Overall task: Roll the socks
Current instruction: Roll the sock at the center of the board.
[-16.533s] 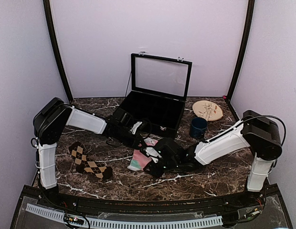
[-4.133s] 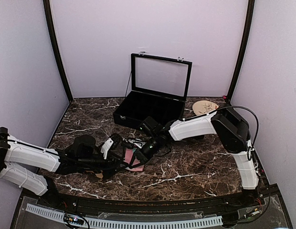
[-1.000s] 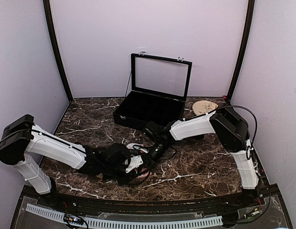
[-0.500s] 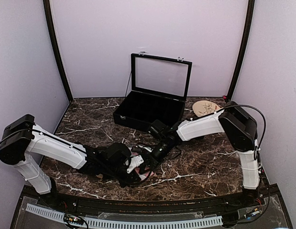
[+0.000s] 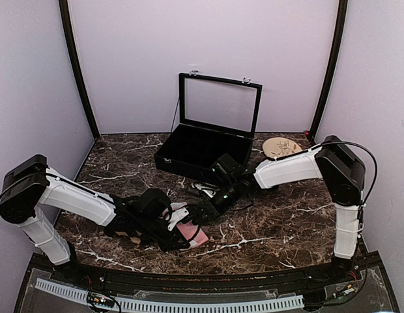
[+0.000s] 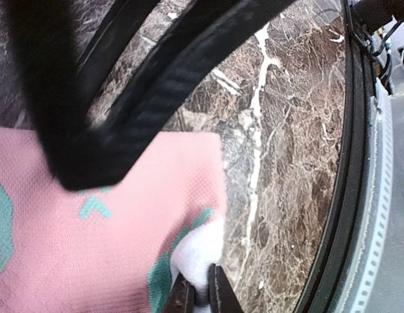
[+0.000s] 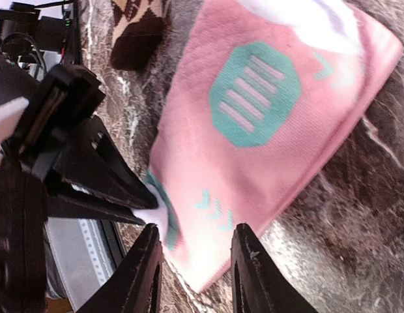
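The pink sock (image 5: 192, 235) with teal patches lies flat on the marble near the front middle. It also shows in the left wrist view (image 6: 91, 248) and the right wrist view (image 7: 254, 117). My left gripper (image 5: 182, 229) is shut on its white toe (image 6: 199, 257), low at the sock's front corner. My right gripper (image 5: 202, 214) is open just above the sock, and its fingers (image 7: 146, 261) stand to either side of the sock's near edge without gripping it. The brown argyle sock (image 7: 138, 26) lies beside the pink one and is mostly hidden under my left arm in the top view.
A black case (image 5: 208, 149) with its glass lid raised stands at the back middle. A round wooden disc (image 5: 280, 147) lies at the back right. The table's black front rim (image 6: 355, 195) runs close to the pink sock's toe.
My right arm has lifted a little and uncovered more of the pink sock. My left gripper keeps its hold on the toe.
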Controlling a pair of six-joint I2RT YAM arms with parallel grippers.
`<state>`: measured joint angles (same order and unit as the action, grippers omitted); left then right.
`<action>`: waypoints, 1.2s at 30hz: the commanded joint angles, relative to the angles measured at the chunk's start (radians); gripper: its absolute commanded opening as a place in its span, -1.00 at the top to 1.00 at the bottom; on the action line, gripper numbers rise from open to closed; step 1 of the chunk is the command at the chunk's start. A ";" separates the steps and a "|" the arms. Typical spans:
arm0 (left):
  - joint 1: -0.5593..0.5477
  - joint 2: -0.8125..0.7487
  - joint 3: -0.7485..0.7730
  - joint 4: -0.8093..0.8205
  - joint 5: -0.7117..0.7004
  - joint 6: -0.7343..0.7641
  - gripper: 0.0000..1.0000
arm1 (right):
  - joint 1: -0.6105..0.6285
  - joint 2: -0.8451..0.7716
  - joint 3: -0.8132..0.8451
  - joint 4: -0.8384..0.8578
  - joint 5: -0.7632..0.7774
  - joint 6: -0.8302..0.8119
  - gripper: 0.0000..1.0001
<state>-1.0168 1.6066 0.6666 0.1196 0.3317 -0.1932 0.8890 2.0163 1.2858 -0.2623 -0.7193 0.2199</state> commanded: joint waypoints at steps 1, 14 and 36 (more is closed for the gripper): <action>0.051 -0.005 -0.063 -0.058 0.108 -0.071 1.00 | -0.007 -0.060 -0.038 0.042 0.080 -0.006 0.31; 0.163 0.042 -0.098 0.059 0.415 -0.182 1.00 | 0.004 -0.231 -0.249 0.179 0.289 -0.051 0.30; 0.263 0.135 -0.132 0.156 0.647 -0.291 1.00 | 0.369 -0.360 -0.376 0.285 0.801 -0.343 0.23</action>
<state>-0.7662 1.7218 0.5591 0.2790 0.9489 -0.4629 1.2106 1.6699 0.9085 -0.0257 -0.0273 -0.0528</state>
